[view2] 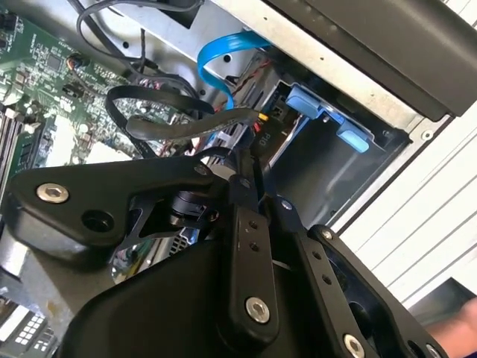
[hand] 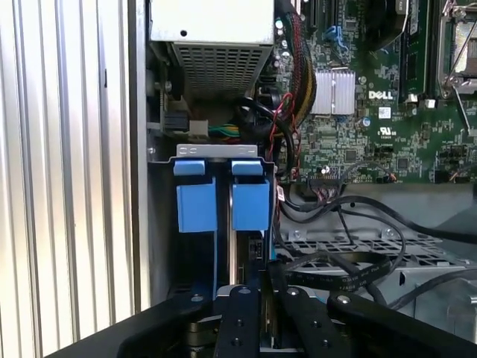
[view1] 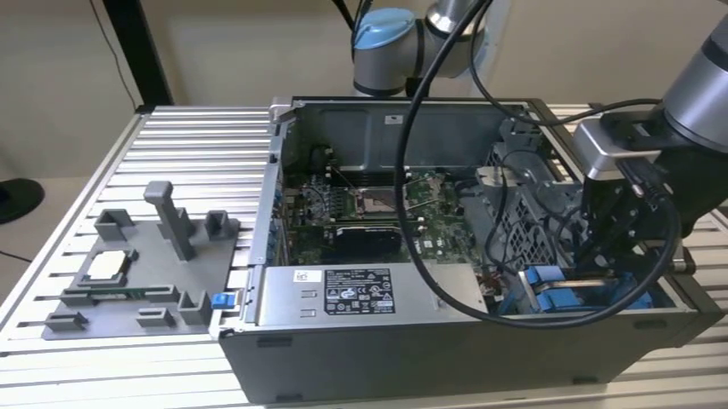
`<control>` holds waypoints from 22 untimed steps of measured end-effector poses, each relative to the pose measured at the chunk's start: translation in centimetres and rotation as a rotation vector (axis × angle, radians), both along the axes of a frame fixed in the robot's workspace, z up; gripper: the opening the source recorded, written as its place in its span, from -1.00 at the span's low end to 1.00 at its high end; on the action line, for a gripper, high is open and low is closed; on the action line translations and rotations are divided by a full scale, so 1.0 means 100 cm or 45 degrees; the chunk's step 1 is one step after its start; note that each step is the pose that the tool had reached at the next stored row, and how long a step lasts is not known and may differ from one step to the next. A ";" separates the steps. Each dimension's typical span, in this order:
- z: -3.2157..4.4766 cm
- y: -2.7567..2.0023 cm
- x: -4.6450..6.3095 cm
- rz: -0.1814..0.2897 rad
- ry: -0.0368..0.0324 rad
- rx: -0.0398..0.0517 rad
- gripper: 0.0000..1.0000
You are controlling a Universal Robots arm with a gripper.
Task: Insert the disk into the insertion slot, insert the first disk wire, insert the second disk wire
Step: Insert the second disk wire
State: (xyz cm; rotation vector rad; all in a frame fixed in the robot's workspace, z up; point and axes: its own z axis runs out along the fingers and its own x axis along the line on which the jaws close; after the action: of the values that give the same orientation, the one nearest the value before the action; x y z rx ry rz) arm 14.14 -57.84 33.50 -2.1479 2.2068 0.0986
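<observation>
While the black gripper (view1: 599,256) hangs over the corner of the open grey metal computer case (view1: 455,358) nearest the exterior view's right, you can see the bright blue plastic carrier frame of the disk (view1: 563,294) already sitting down inside the narrow grey metal insertion slot (view1: 517,294) of the drive bay. In the first wrist view the carrier's two blue tabs (hand: 222,195) stand side by side within the bay, just beside the case's side wall, with the disk's own body hidden below them.

Gripper state: the black fingers (hand: 246,317) in the first wrist view stand close together around a flat black cable (hand: 335,274) that runs off across the perforated metal cage; you cannot tell from these views whether the jaws truly pinch it or only sit beside it. In the second wrist view the same black cable (view2: 179,123) loops ahead of the gripper (view2: 250,160) and ends in a connector near the bay's mouth, whether seated or not I cannot tell. A thin flat blue ribbon cable (view2: 223,56) curves above it toward the blue carrier (view2: 328,115).

Surroundings: the green motherboard (view1: 376,204) lies in the middle of the case, the grey power-supply box with a black-and-white label (view1: 358,294) sits at the near wall, between the motherboard and you. A grey plastic fixture block (view1: 142,273) rests on the ribbed aluminium table (view1: 182,145), well apart, toward the exterior view's left.
</observation>
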 end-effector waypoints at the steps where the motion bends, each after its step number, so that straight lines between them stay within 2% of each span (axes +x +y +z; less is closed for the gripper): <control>1: -0.0012 0.0000 0.000 0.000 -0.0002 0.001 -1.00; 7: -0.0030 0.0001 0.000 0.000 -0.0014 0.002 -1.00; 8: -0.0035 0.0003 0.000 0.000 -0.0017 0.004 1.00; 10: -0.0041 0.0002 0.000 0.001 -0.0017 0.005 1.00; 12: -0.0006 0.0000 0.000 0.000 -0.0012 0.004 1.00; 22: 0.0366 0.0001 0.000 0.000 0.0081 0.003 1.00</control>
State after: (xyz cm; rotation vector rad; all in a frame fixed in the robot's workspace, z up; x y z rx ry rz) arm 14.15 -57.84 37.16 -2.1497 2.2089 0.1078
